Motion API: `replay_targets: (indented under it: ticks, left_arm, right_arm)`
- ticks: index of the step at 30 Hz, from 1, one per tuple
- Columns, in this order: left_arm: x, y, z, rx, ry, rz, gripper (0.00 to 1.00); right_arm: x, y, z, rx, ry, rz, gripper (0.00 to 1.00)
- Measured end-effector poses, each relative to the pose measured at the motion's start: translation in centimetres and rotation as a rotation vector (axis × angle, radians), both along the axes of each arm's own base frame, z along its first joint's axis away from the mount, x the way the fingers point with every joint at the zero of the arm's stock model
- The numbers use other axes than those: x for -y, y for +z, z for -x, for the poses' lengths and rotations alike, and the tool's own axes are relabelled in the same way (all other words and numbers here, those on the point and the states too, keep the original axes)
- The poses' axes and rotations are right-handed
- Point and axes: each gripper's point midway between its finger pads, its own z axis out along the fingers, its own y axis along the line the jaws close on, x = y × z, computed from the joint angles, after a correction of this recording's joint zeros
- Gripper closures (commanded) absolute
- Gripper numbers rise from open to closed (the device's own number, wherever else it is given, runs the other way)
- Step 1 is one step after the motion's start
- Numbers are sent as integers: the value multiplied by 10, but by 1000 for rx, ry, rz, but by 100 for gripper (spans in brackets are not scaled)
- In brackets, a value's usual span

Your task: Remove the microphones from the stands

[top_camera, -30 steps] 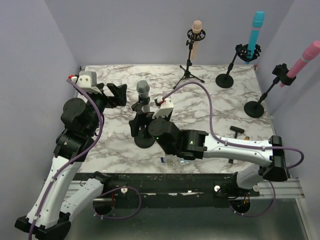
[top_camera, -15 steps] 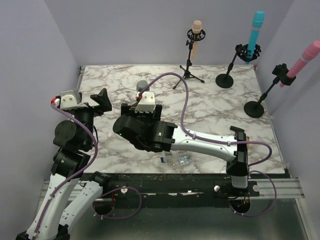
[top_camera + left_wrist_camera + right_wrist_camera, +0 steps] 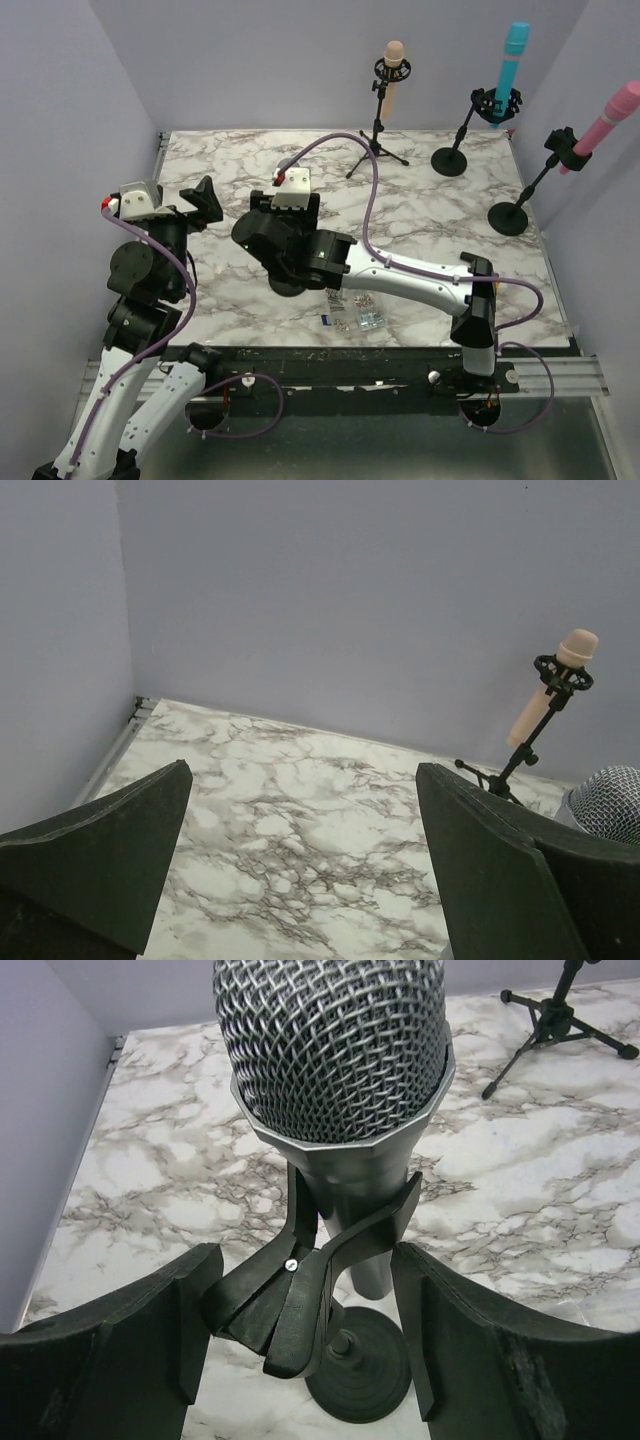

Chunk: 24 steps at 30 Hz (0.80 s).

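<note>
Silver mesh-headed microphone looks stiff, slick, top-heavy, so I'd grab its barrel just above the black clip stand. Right gripper sits open, straddling that stand.

left arm: folded upright over its base, elbow high, wrist raised
left gripper: jaws wide apart, aimed ahead and slightly up
left fingers: dark wedges, one on each side of the gripper's centre line
right arm: stretched low, reaching leftward from its base, forearm near level
right wrist: bent down at the arm's end
right gripper: jaws spread wide
right fingers: dark, scuffed pads facing inward
spacing: left gripper just left of the right wrist, apart
</note>
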Motion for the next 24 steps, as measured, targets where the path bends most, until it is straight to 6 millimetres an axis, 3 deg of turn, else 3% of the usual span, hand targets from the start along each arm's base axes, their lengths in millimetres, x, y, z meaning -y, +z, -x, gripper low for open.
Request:
replay_targets:
  ticks: [9,12,15,20,24]
  left_arm:
    - [5,-3,-4,-12,-20,-2,1]
    - [11,-6,-8,-24,-41,-4,1]
    - [18,-10,-13,-39,-70,-13,1]
    - [39,-20,-22,-72,-167,-46,1]
    - [66,-23,-28,-90,-310,-85,1]
  right_arm:
    - [-7,-35,9,-30,241,119,36]
    - [-4,-33,11,-18,336,133,41]
    - [-2,-18,10,12,392,111,41]
    - [4,2,9,51,440,68,20]
    - [17,1,21,44,490,60,12]
